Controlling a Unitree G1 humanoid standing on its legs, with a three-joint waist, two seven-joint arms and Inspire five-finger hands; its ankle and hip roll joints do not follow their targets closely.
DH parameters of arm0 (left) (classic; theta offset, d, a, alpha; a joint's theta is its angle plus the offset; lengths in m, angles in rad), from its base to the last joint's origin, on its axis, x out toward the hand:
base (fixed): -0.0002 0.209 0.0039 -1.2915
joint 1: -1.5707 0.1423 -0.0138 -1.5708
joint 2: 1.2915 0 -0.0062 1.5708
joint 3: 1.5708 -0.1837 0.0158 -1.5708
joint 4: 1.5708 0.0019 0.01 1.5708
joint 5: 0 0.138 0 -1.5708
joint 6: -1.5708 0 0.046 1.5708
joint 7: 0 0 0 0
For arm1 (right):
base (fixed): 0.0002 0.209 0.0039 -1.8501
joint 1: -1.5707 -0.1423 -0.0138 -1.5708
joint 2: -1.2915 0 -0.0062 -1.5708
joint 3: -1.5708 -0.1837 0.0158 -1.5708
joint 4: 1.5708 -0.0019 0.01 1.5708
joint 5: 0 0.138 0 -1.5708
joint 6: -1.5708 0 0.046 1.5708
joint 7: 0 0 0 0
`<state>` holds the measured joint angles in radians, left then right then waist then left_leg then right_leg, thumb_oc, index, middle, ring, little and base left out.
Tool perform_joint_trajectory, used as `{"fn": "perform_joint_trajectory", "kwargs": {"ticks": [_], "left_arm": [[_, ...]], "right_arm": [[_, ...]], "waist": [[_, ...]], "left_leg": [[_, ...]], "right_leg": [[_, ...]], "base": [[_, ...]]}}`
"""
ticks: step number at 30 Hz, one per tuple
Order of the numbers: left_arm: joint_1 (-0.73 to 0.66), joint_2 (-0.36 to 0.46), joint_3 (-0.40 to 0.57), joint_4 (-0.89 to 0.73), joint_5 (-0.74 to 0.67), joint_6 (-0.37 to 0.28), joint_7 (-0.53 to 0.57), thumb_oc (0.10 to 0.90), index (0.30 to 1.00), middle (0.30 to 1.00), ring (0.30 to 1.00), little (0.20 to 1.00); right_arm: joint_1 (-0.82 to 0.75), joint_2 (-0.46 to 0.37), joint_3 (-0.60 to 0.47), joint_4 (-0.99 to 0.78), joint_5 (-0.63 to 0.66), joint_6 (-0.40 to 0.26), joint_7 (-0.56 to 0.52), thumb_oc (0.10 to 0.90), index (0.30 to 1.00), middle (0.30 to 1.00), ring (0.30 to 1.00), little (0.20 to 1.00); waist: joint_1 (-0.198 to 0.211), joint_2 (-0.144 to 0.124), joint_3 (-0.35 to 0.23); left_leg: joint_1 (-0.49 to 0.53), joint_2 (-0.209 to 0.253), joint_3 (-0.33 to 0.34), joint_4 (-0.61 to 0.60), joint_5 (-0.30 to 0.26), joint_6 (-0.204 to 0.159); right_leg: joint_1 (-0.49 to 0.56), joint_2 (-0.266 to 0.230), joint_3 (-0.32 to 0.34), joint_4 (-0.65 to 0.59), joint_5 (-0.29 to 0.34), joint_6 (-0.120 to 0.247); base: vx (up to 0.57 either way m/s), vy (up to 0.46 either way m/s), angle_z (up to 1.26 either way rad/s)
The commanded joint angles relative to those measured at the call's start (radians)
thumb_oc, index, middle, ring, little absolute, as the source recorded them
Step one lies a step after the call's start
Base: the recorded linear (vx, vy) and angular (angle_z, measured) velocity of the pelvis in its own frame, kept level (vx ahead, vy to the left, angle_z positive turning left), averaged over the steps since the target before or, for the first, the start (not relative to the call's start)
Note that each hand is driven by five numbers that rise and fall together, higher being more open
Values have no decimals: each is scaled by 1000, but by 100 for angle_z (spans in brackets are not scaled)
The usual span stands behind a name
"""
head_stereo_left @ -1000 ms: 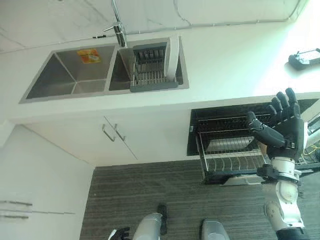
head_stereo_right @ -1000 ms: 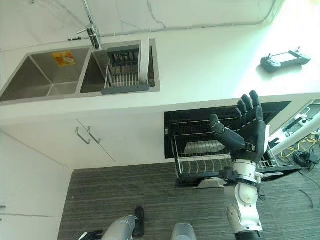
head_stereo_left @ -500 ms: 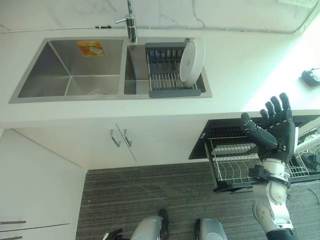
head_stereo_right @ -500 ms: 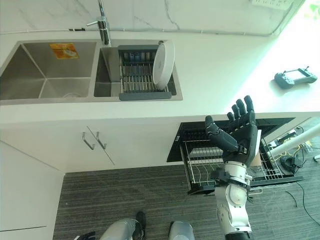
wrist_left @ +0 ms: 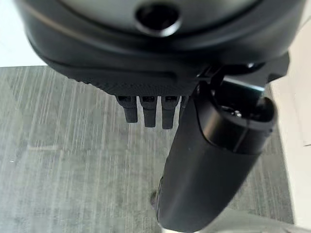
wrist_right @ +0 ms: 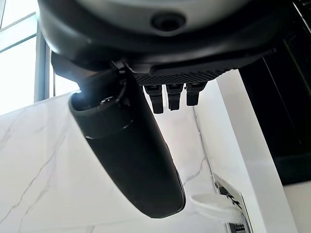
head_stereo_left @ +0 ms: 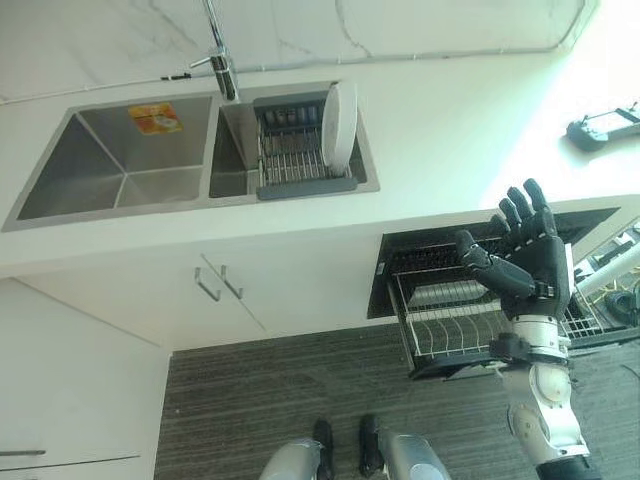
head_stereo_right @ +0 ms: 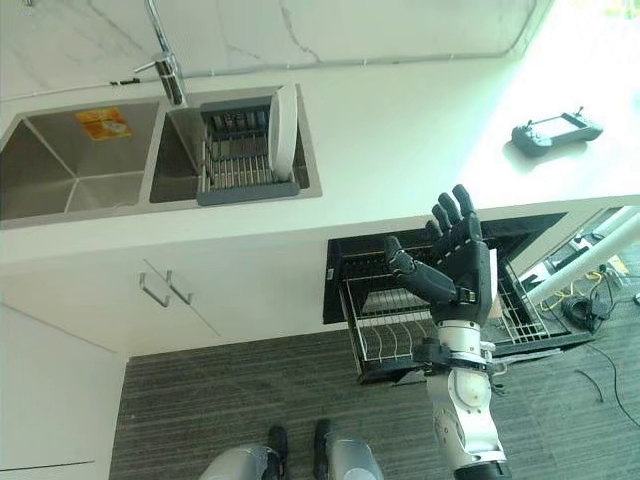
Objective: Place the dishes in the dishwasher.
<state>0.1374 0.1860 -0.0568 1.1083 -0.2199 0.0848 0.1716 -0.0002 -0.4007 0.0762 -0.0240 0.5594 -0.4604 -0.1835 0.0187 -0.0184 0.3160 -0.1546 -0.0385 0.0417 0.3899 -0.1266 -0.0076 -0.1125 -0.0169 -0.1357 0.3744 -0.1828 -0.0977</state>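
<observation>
A white plate (head_stereo_left: 340, 122) stands on edge in a grey drying rack (head_stereo_left: 300, 150) inside the right basin of the sink (head_stereo_left: 120, 190). Below the counter the dishwasher is open, with its wire rack (head_stereo_left: 450, 325) pulled out over the floor. My right hand (head_stereo_left: 535, 265) is raised in front of that rack, palm turned toward the sink, fingers straight and spread, holding nothing. From the right wrist view, the plate (wrist_right: 214, 206) shows small past the thumb (wrist_right: 131, 155). My left hand (wrist_left: 214, 160) hangs over the dark wood floor, fingers straight and empty.
A dark handheld controller (head_stereo_left: 600, 125) lies on the white counter at the right. The faucet (head_stereo_left: 218, 50) rises behind the sink. Cabinet handles (head_stereo_left: 215, 283) sit under the sink. A white pole (head_stereo_right: 590, 265) and cables are beside the dishwasher.
The whole picture has swung, so the camera moved. My right hand stays raised and open before the dishwasher rack; the plate has not moved in its rack.
</observation>
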Motion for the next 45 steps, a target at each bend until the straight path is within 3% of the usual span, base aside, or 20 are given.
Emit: {"fn": "perform_joint_trajectory", "kwargs": {"ticks": [1, 5, 13, 24, 29, 36, 45], "left_arm": [[4, -2, -8, 14, 20, 4, 47, 800, 900, 900, 900, 900], [-4, 3, -5, 29, 70, 9, 38, 800, 900, 900, 900, 900], [-9, 14, -22, 36, 62, 7, 63, 800, 900, 900, 900, 900], [6, 10, -43, 48, 104, 1, 68, 800, 900, 900, 900, 900], [17, 14, -49, 50, 146, 2, 62, 800, 900, 900, 900, 900], [12, 36, -80, 44, 178, 21, 56, 800, 900, 900, 900, 900], [-27, 79, -126, 6, 245, -43, 71, 800, 900, 900, 900, 900]], "right_arm": [[-98, -52, -27, -114, -49, -79, 13, 800, 900, 900, 900, 900], [-108, -57, -19, -107, -26, -76, 25, 800, 900, 900, 900, 900], [-102, -58, -9, -110, -1, -81, 67, 800, 900, 900, 900, 900], [-165, -69, -15, -143, -53, -75, -18, 800, 900, 900, 900, 900], [-202, -80, -14, -158, -83, -33, -36, 800, 900, 900, 900, 900], [-321, -96, -15, -142, -68, 73, -99, 800, 900, 900, 900, 900], [-497, -119, -19, -64, -106, 129, -226, 800, 900, 900, 900, 900]], "waist": [[15, 28, 14], [18, 34, -9], [25, 43, -54], [53, 44, -73], [65, 45, -79], [83, 36, -78], [95, 28, -62]], "left_leg": [[-65, 5, -17, -90, 58, 0], [-80, 39, 41, -90, 23, 8], [-40, 27, 10, -90, -39, 28], [-22, 2, -23, -90, -68, 46], [-16, 0, -22, -90, -76, 48], [-4, 0, -21, -90, -83, 49], [-11, -4, -39, -90, -77, 46]], "right_leg": [[110, 26, 13, -74, -72, 97], [119, -5, -32, -74, -87, 105], [94, -28, -76, -74, -86, 121], [80, -37, -84, -74, -76, 134], [75, -45, -95, -74, -73, 138], [77, -54, -115, -74, -67, 143], [66, -51, -112, -74, -59, 142]], "base": [[115, 100, 1], [122, 162, -10], [71, 80, 2], [48, 22, 0], [40, 20, 2], [59, 10, 7], [45, -3, 4]]}}
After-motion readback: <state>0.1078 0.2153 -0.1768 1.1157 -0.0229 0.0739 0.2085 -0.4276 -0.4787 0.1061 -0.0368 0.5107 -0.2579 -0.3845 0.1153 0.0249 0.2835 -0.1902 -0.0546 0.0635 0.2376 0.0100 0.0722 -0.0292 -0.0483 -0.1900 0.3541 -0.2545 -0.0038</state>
